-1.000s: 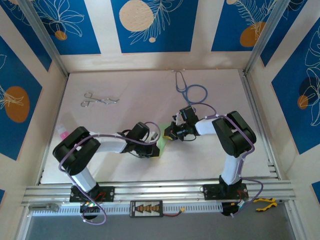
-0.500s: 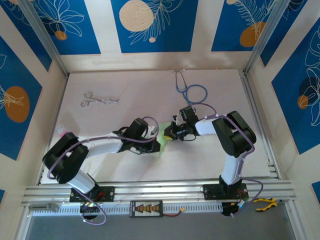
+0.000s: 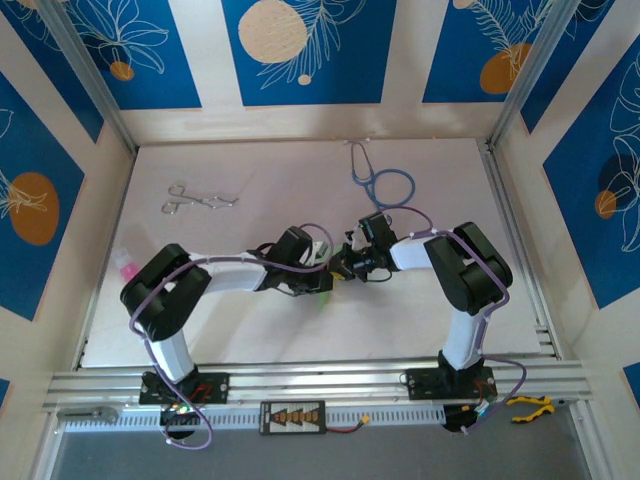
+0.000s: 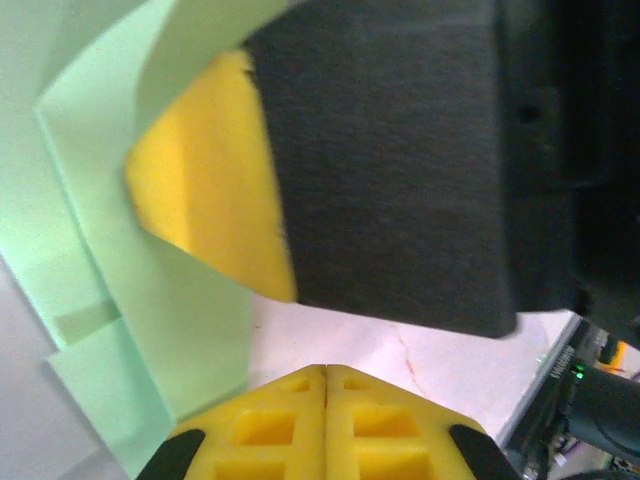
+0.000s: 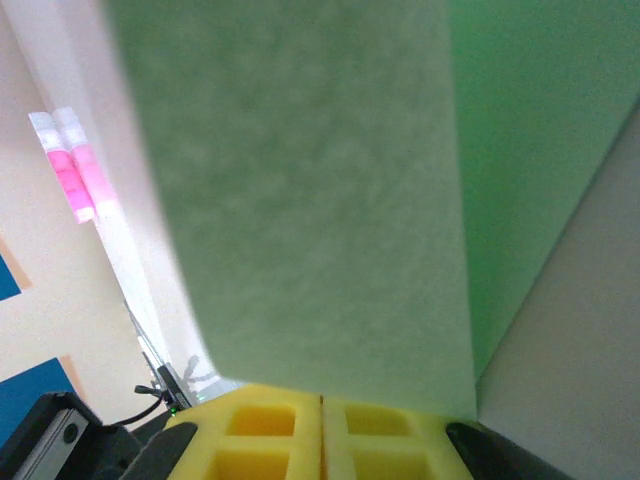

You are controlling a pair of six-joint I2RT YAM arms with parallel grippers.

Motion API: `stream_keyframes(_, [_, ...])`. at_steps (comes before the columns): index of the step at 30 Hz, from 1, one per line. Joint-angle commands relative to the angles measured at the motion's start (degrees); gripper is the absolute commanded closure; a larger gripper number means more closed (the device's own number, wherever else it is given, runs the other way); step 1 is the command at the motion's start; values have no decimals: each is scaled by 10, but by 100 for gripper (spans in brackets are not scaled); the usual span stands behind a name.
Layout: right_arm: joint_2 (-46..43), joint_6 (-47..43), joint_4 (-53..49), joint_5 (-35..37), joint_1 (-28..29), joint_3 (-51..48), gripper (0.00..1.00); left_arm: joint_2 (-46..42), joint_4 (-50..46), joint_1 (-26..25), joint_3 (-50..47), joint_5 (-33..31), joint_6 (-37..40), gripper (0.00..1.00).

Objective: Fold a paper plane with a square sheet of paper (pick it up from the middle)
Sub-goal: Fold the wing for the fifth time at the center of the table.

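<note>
The pale green sheet of paper [image 3: 325, 288] is creased and mostly hidden under the two grippers at the table's middle. My right gripper [image 3: 342, 268] is shut on it; in the right wrist view the paper [image 5: 320, 180] rises straight out of the closed yellow fingertips [image 5: 322, 398]. My left gripper [image 3: 320, 274] sits right against the right one. In the left wrist view its yellow jaws [image 4: 326, 372] are pressed together with nothing between them, folded green paper [image 4: 100, 250] lies to their left, and the right gripper's yellow finger [image 4: 210, 200] hangs close above.
A blue stethoscope [image 3: 385, 185] lies at the back right of the white table. Metal forceps [image 3: 200, 200] lie at the back left. A pink-and-clear bottle [image 3: 124, 262] stands by the left edge, behind the left arm's elbow. Patterned walls close off three sides.
The left arm has swung right, bringing its gripper up against the right gripper. The paper is more covered. The right arm has not moved.
</note>
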Motion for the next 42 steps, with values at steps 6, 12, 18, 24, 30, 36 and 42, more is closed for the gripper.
stream_keyframes(6, [7,11,-52,40,5,-22,91,23,-5,-2,-21,-42,10,100])
stream_keyframes(12, [4,11,-54,41,5,-19,91,14,6,-3,-59,-44,4,100])
stream_keyframes(18, [-11,8,-60,41,1,-17,91,0,21,-2,-100,-42,4,100])
stream_keyframes(24, [-97,-9,-51,56,-17,-47,87,0,23,-2,-120,0,53,100])
stream_keyframes(30, [-183,-30,-49,64,-49,-91,87,-4,-24,0,-113,25,117,100])
stream_keyframes(36, [-191,-53,-15,31,-20,-102,90,-8,-35,9,-111,36,135,100])
stream_keyframes(42, [-163,-76,-26,56,34,-81,91,-12,-35,14,-114,33,131,100])
